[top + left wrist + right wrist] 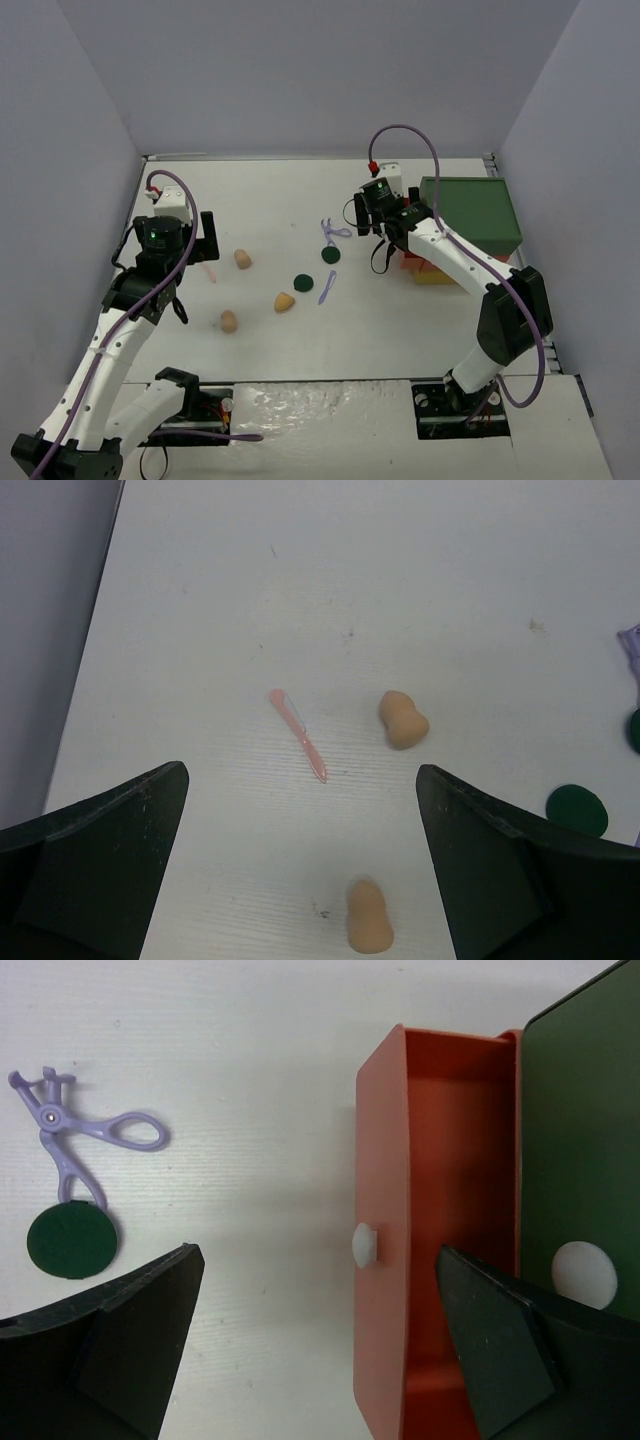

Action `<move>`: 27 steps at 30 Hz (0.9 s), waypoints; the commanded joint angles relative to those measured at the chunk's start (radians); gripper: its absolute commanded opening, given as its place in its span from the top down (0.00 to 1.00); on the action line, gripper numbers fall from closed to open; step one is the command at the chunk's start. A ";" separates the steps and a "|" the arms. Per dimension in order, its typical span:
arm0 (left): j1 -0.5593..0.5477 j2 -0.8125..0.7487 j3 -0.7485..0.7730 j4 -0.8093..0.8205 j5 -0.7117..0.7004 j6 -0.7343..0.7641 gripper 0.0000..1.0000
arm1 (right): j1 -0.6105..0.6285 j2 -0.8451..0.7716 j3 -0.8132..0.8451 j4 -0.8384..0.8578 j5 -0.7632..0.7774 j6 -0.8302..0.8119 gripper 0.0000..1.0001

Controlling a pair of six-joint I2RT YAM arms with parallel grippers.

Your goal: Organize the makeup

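Right tool (315,1260) hangs released above the orange drawer (450,1210); my left tool (302,775), also released, hovers over the pink stick (300,735).

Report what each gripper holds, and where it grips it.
Nothing. The left gripper and the right gripper both stand open and empty.

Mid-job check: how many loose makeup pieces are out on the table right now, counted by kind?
Sponges: 3
Green discs: 2
Lilac tools: 2
Pink stick: 1
Total: 8
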 commanded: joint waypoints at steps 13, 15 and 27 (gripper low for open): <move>0.010 -0.002 0.020 0.052 0.012 -0.014 0.03 | -0.011 -0.043 -0.032 0.125 -0.221 -0.021 0.03; 0.012 0.000 0.021 0.052 0.014 -0.014 0.03 | -0.012 -0.045 -0.029 0.130 -0.242 -0.026 0.03; 0.016 -0.001 0.022 0.050 0.015 -0.013 0.03 | 0.055 -0.128 0.000 0.131 -0.182 -0.077 0.01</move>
